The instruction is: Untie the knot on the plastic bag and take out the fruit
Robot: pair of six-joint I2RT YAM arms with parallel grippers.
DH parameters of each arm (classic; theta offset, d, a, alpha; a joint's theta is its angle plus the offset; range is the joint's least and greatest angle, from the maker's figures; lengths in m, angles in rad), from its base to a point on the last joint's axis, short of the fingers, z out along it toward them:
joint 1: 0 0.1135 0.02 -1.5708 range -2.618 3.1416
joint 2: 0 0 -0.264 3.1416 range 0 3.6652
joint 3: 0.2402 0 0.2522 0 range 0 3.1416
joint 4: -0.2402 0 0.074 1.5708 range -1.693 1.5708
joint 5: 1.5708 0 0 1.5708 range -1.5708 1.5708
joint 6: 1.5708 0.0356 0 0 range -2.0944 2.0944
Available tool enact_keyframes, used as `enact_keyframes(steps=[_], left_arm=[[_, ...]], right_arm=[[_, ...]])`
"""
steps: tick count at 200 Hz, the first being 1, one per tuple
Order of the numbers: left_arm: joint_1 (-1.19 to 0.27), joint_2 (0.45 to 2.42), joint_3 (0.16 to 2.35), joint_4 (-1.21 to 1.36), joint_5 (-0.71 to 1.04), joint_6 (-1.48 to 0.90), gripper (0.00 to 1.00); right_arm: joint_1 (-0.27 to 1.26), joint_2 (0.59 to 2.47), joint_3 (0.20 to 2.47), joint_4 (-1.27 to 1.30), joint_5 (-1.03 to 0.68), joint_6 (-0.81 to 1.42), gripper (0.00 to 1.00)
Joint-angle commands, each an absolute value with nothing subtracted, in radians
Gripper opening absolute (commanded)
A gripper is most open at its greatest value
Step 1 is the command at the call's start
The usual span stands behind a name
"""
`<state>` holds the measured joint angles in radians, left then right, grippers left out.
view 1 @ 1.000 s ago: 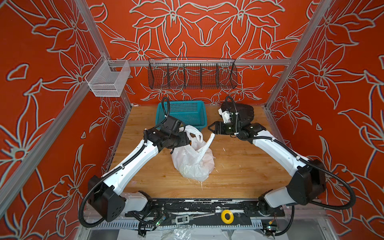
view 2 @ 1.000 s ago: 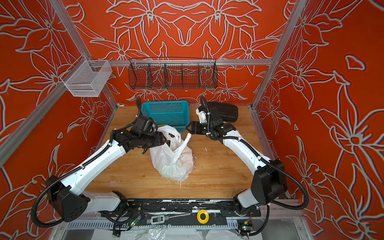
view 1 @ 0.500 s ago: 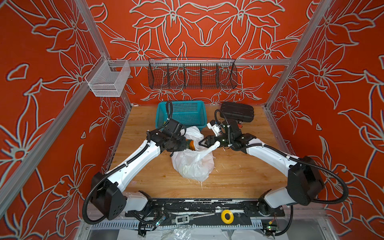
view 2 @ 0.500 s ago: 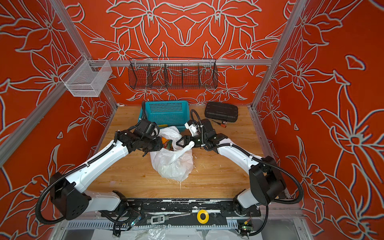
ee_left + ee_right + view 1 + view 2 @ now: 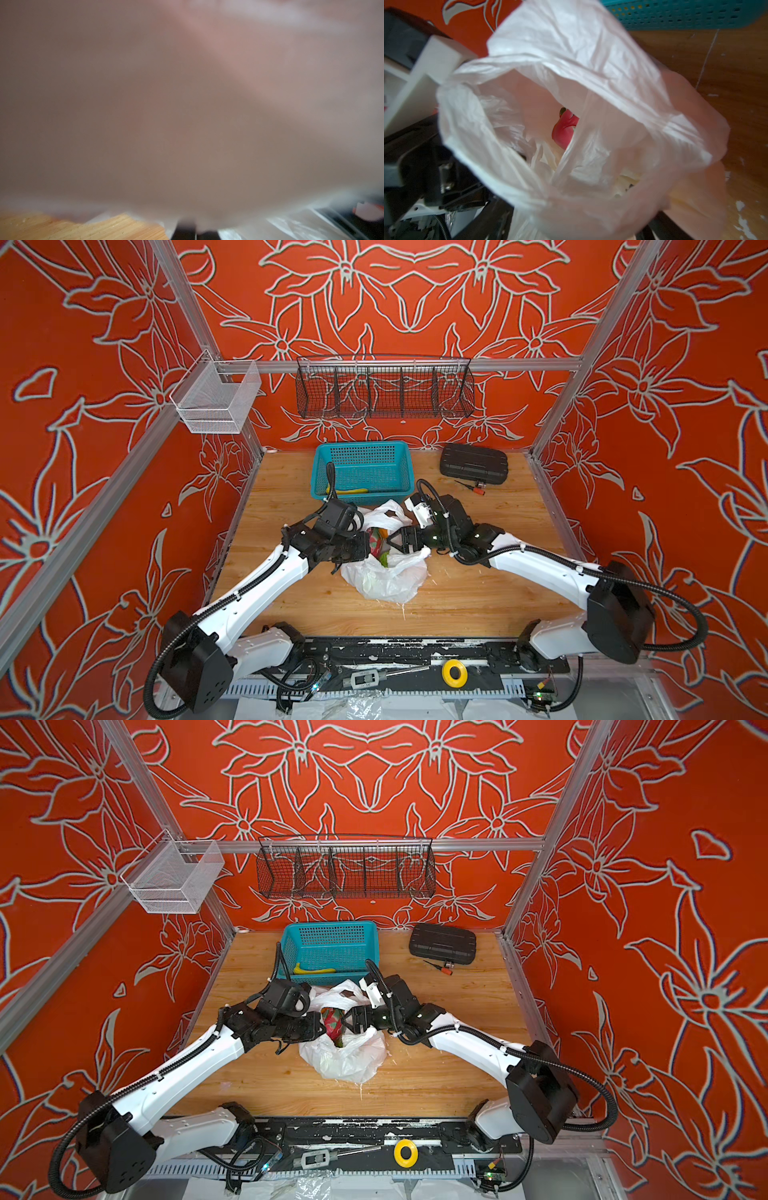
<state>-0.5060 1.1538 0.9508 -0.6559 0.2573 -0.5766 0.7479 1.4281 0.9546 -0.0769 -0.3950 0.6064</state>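
The white plastic bag (image 5: 384,576) (image 5: 345,1056) lies mid-table with its mouth gaping. No knot is in view. A pink-red dragon fruit (image 5: 375,536) (image 5: 332,1016) (image 5: 564,128) shows in the mouth, with a green fruit (image 5: 384,560) below it. My left gripper (image 5: 365,548) (image 5: 319,1028) is shut on the bag's left rim. In the left wrist view the film covers almost everything above the dark fingers (image 5: 185,230). My right gripper (image 5: 392,539) (image 5: 347,1019) stands open at the mouth's right side. Bag film is draped across its spread jaws in the right wrist view.
A teal basket (image 5: 399,472) behind the bag holds a yellow banana (image 5: 349,491). A black case (image 5: 473,462) and a small red-tipped tool (image 5: 478,488) lie at the back right. A black wire rack (image 5: 384,389) and a white mesh bin (image 5: 216,402) hang on the walls.
My right arm came forward from beside the black case to the bag's mouth, opening wider. The left gripper closed on the rim. The raised handle dropped and the fruit now shows.
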Motion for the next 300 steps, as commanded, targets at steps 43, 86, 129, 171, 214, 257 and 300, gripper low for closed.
enact_keyframes(steps=[43,86,129,171,214,257,300], left_arm=[[-0.519,1.132,0.947,-0.634,0.281,-0.593,0.0],[-0.522,1.131,0.95,-0.645,0.267,-0.586,0.0],[-0.522,1.108,0.939,-0.673,0.222,-0.581,0.0],[-0.522,1.06,0.928,-0.699,0.138,-0.581,0.0],[-0.521,1.041,0.938,-0.745,0.075,-0.574,0.0],[-0.514,1.003,0.947,-0.783,0.029,-0.564,0.0],[-0.464,0.948,0.962,-0.87,-0.05,-0.51,0.0]], right_arm=[[0.794,1.554,1.025,-0.035,-0.215,0.671,0.9],[0.8,1.633,1.087,-0.106,-0.141,0.679,0.75],[0.796,1.623,1.098,-0.212,0.029,0.621,0.62],[0.755,1.568,1.107,-0.351,0.187,0.531,0.7],[0.618,1.48,1.028,-0.353,0.168,0.515,0.76],[0.492,1.413,0.976,-0.35,0.128,0.496,0.77],[0.381,1.371,0.953,-0.367,0.119,0.497,0.78]])
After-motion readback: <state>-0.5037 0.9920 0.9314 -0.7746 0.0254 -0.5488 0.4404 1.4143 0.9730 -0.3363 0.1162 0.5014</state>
